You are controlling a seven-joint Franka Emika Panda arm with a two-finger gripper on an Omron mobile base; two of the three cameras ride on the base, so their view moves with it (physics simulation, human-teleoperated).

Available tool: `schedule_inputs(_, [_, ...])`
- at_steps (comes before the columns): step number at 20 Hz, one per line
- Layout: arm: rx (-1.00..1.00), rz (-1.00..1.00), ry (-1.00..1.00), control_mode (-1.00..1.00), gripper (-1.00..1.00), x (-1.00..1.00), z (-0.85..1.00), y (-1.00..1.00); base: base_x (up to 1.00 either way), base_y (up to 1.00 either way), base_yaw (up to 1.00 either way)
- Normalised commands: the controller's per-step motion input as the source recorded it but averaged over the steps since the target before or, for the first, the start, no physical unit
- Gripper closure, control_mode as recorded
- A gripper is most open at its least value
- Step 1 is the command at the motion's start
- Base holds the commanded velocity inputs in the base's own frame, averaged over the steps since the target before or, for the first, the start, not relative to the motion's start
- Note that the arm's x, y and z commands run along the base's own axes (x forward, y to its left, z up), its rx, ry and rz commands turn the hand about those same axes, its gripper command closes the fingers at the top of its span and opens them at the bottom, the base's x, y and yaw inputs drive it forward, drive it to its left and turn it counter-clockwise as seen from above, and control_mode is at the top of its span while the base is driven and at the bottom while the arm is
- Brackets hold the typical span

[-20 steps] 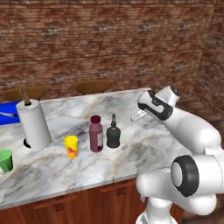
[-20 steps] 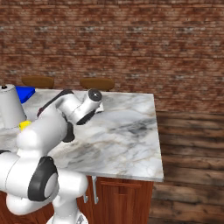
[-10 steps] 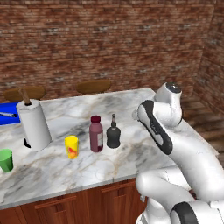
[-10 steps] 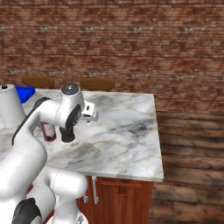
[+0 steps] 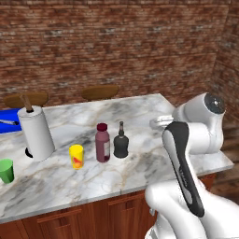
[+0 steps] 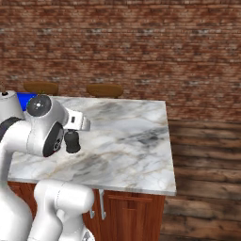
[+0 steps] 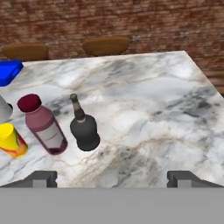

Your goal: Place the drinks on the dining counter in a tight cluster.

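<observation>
The maroon bottle (image 5: 102,142) and the black bottle (image 5: 121,141) stand upright just beside each other at the centre of the left base view, on the marble surface (image 5: 140,116). In the hand view they sit at lower left, maroon bottle (image 7: 43,124) left of black bottle (image 7: 83,127). A yellow cup (image 5: 76,156) stands just left of the maroon one; a paper towel roll (image 5: 35,132) and a green cup (image 5: 6,170) lie farther left. The claw (image 7: 111,179) has its tips wide apart, holding nothing, over bare marble.
</observation>
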Motion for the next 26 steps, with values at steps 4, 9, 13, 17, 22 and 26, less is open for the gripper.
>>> schedule_inputs(4, [0.00,0.00,-0.15,-1.00,-1.00,-1.00,0.76,0.00,0.00,0.00,0.00])
schedule_inputs(9, [-0.01,0.00,0.00,-1.00,-1.00,-0.53,0.66,0.00,0.00,0.00,0.00])
schedule_inputs(13, [-0.04,0.00,0.12,-1.00,-1.00,-0.37,0.64,0.00,0.00,0.00,0.00])
schedule_inputs(17, [0.00,0.00,0.08,-1.00,-1.00,-0.27,0.16,0.00,0.00,0.00,0.00])
schedule_inputs(22, [0.00,0.00,0.00,-1.00,-1.00,0.00,0.00,0.00,0.00,0.00,0.00])
schedule_inputs(26, [0.00,0.00,0.00,1.00,-1.00,0.00,0.00,0.00,-0.39,-0.36,-0.18])
